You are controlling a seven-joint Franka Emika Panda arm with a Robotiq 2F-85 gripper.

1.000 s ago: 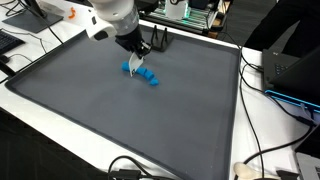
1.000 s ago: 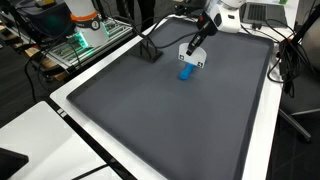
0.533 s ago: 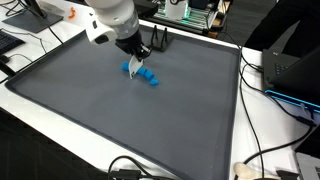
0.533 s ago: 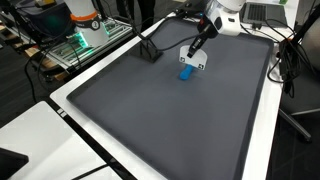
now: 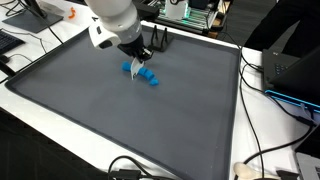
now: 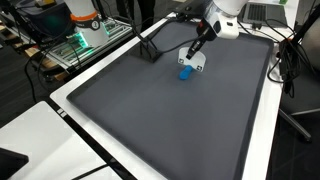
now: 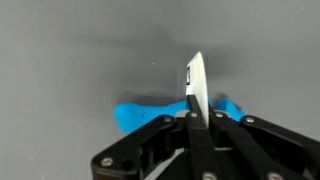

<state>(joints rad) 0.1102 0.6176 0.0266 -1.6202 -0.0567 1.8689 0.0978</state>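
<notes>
Gripper (image 7: 196, 116): fingers pressed together, pinching a thin white piece (image 7: 196, 82). The wrist view shows it edge-on, standing upright out of the fingertips toward 12 o'clock.

In an exterior view the white piece (image 6: 194, 61) shows as a small flat plate at the fingertips, just above the mat (image 6: 150, 120).

Blue thing (image 7: 138, 112): lies flat on the grey mat directly under the fingers, stretching from 9 o'clock to 3 o'clock behind them in the wrist view. Cannot tell whether the white piece touches it.

In an exterior view the blue thing (image 5: 147, 76) sits at 5 o'clock of the fingertips, in the far half of the mat.

A black stand (image 6: 149, 52) sits at 2 o'clock of the gripper, near the mat's far edge, apart from the blue thing.
</notes>
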